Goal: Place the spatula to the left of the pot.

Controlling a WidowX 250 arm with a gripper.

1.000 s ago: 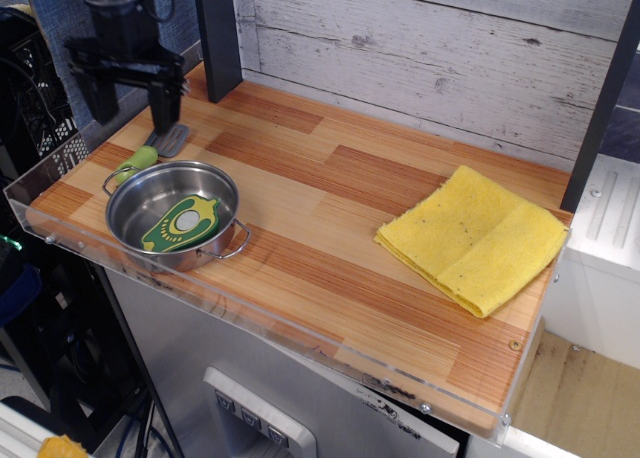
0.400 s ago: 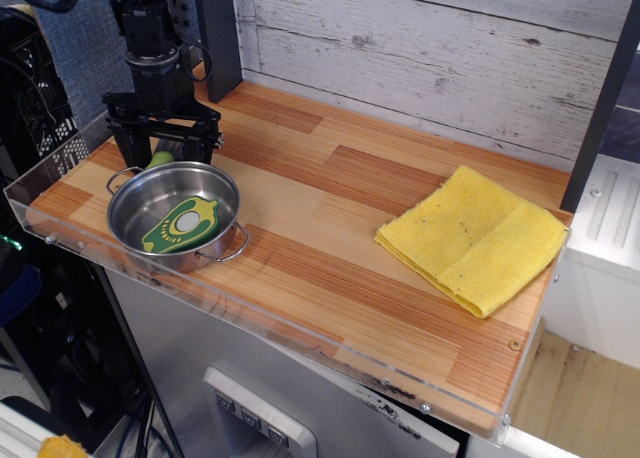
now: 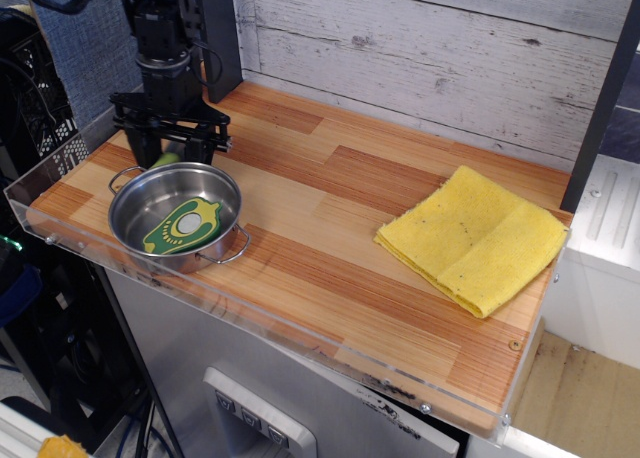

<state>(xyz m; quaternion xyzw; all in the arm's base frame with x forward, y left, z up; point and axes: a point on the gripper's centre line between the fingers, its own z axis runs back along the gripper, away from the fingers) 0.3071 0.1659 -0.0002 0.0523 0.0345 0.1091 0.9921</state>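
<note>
The shiny steel pot stands at the front left of the wooden counter, with a flat green-yellow avocado-shaped piece inside it. Just behind its far rim, a bit of the spatula's lime-green handle shows; the grey blade is hidden behind the gripper. My black gripper is low over the spatula. Its fingers are spread wide, one on each side of the handle, and it looks open. I cannot tell whether the fingers touch the spatula.
A folded yellow cloth lies at the right. A clear acrylic guard runs along the left and front edges. A dark post stands just behind the gripper, against the whitewashed plank wall.
The gripper has moved right and down from the far left corner, and now straddles the spatula handle. The grey blade, visible a second ago, is now hidden. The pot has stayed put.
</note>
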